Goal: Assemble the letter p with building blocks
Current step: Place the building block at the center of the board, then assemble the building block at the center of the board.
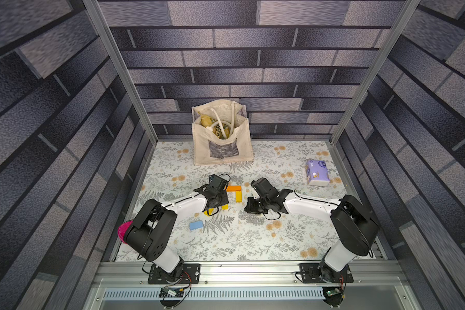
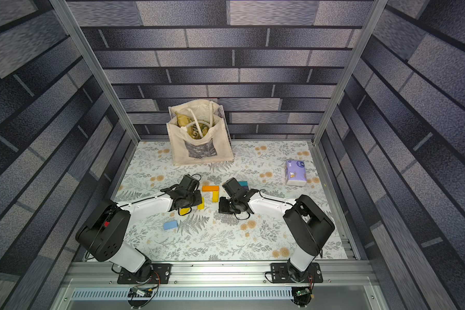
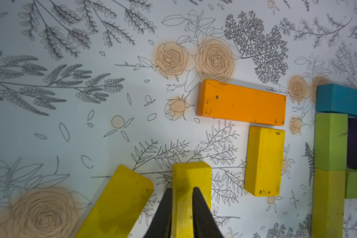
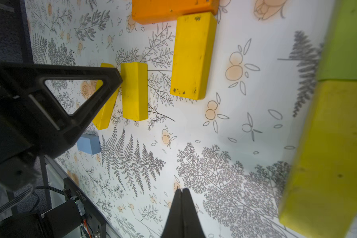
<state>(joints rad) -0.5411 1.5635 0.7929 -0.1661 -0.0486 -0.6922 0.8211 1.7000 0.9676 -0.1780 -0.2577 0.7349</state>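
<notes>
Working the left arm from here, I have the left gripper (image 3: 181, 190) down at the short yellow block (image 3: 191, 173). Its jaws stand narrowly apart with yellow showing between them, and I cannot tell whether they pinch it.

Colleague: Where does that block lie from the orange block (image 3: 240, 102)?

Me: On the robot's side of it, off toward the left arm, not touching. Its long axis runs crosswise to the orange block's, parallel with the flat yellow block (image 3: 264, 160) that sits just beside the orange block's right-arm end.

Colleague: And the right gripper (image 4: 181, 192)?

Me: Fingers pressed together, empty, over bare table on the right arm's side of the orange block. The left one is plainly nearer. I judge the short block needs a quarter turn to lie parallel with the orange block as the loop's lower bar.
</notes>
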